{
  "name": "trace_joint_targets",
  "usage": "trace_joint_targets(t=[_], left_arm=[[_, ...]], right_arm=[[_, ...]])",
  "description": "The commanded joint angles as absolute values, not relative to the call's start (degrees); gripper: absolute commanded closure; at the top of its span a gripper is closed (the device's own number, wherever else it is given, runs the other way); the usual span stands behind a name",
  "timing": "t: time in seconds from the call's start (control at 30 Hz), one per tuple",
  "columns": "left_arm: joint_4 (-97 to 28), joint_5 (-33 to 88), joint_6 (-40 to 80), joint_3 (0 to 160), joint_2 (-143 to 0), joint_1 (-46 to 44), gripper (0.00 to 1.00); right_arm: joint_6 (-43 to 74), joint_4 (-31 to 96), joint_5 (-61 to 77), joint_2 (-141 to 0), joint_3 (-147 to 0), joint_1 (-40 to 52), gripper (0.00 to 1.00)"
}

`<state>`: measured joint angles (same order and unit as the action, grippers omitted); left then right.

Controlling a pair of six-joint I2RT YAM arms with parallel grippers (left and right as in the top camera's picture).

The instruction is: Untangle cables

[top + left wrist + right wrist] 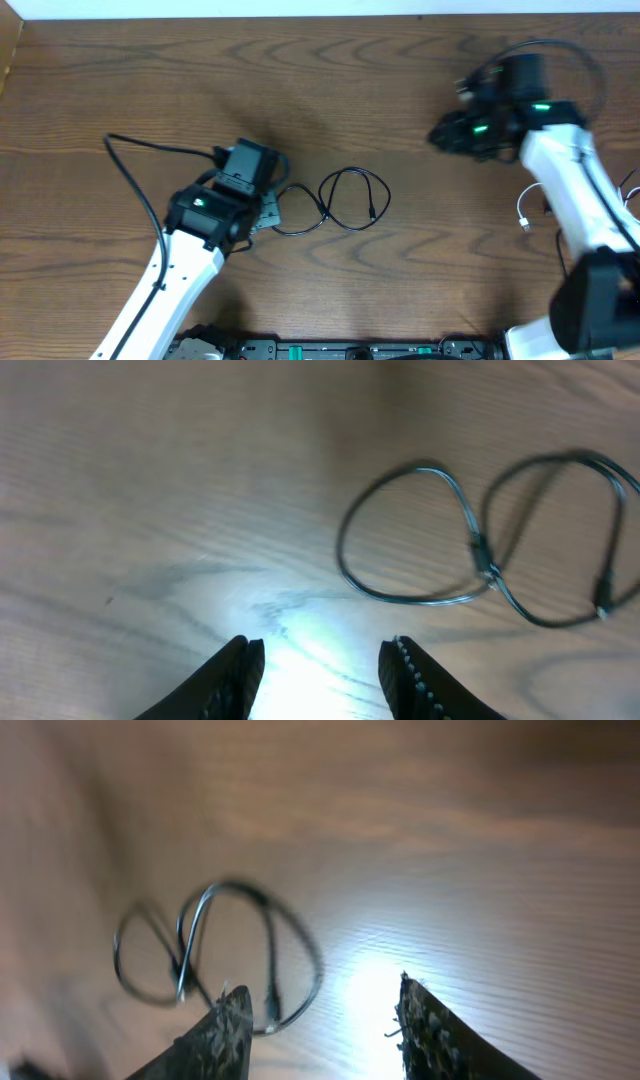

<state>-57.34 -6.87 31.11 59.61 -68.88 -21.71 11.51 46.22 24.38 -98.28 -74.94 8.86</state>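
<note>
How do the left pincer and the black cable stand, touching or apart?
Apart. The left wrist view shows the open left pincer with bare table between it and the loops of the black cable.

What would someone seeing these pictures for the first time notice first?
The thin black cable, twisted into two loops near the middle of the wooden table, draws the eye first. The left gripper hangs open and empty right beside it, while the right gripper, also open, is off toward the table's far right. A small white cable lies near the right edge, by the right arm.
</note>
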Motion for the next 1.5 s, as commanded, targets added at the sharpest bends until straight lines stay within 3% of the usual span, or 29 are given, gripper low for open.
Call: trace_joint_targets(t=[0.0,0.2,0.47,0.63,0.7,0.8,1.0,1.2,1.47], left_arm=[[-58.52,-8.21,34.76,60.12,-68.47,-17.89,0.57],[-60.20,-8.12,34.83,60.12,-68.47,-14.02,0.56],[-60.73,-8.14,34.81,60.12,-68.47,-14.04,0.56],[-60.84,-8.14,34.83,60.12,-68.47,-14.04,0.56],[-60.84,-7.97,34.83,60.12,-68.47,-14.04,0.56],[-61.01,-7.97,34.83,60.12,-68.47,-14.04,0.55],[-61.08,-7.99,34.83,60.12,-68.47,-14.04,0.56],[-61.04,-7.99,34.83,60.12,-68.47,-14.04,0.55],[-61.04,-7.99,34.83,60.12,-68.47,-14.04,0.55]], right_arm=[[9.56,45.54,28.29,-103.04,-75.20,15.59,0.55],[14.15,39.22,29.34,-112.92,-75.20,26.26,0.54],[23.20,29.43,30.48,-120.88,-75.20,33.28,0.58],[25.93,24.99,30.13,-123.00,-75.20,36.12,0.82],[25.91,23.20,28.80,-123.15,-75.20,37.21,0.99],[25.89,22.04,27.66,-123.13,-75.20,37.82,0.99],[21.23,23.59,27.33,-121.14,-75.22,37.04,0.99],[15.62,28.34,22.22,-110.15,-75.44,33.17,0.99],[14.22,28.91,14.87,-86.76,-75.44,17.58,0.99]])
